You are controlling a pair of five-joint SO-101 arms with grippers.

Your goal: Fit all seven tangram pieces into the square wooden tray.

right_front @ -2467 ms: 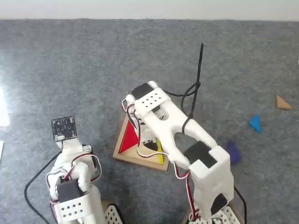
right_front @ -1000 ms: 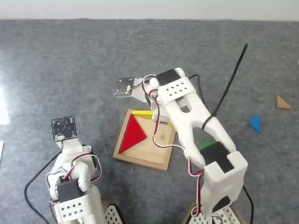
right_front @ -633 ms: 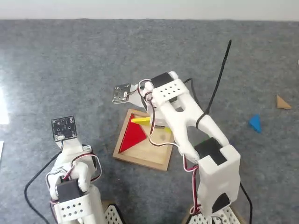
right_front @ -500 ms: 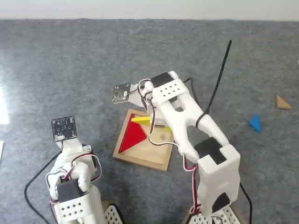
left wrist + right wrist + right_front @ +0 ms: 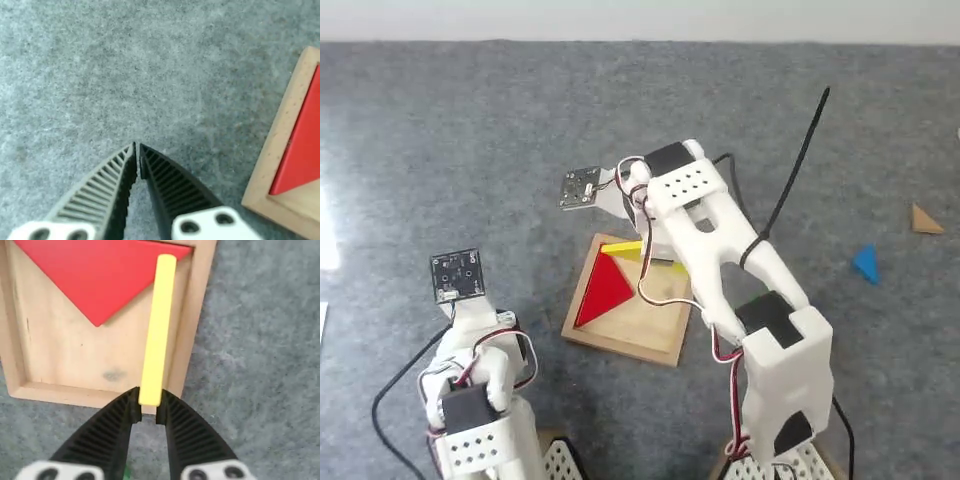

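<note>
Right now the right gripper is clamped on one end of the yellow piece, which stands on its thin edge and shows as a long narrow strip. In the right wrist view the strip runs just inside one rim of the square wooden tray, and its free end reaches the edge of the red triangle near a tray corner. Whether the yellow piece touches the tray floor or hangs a little above it cannot be told. From the high view the yellow piece sits along the tray's far side, partly under the right arm, which stretches out over the tray.

The red triangle lies flat inside the tray against its left rim, with bare wood beside it.

The left gripper is clenched on nothing, its ribbed fingers meeting at the tips above the grey felt of the bench. A corner of the tray with the red triangle lies near it, apart from the fingertips. The left arm sits folded at the bench's near left.

Well to the right of the tray, a blue triangle and a tan triangle lie loose on the bench, apart from each other.
</note>
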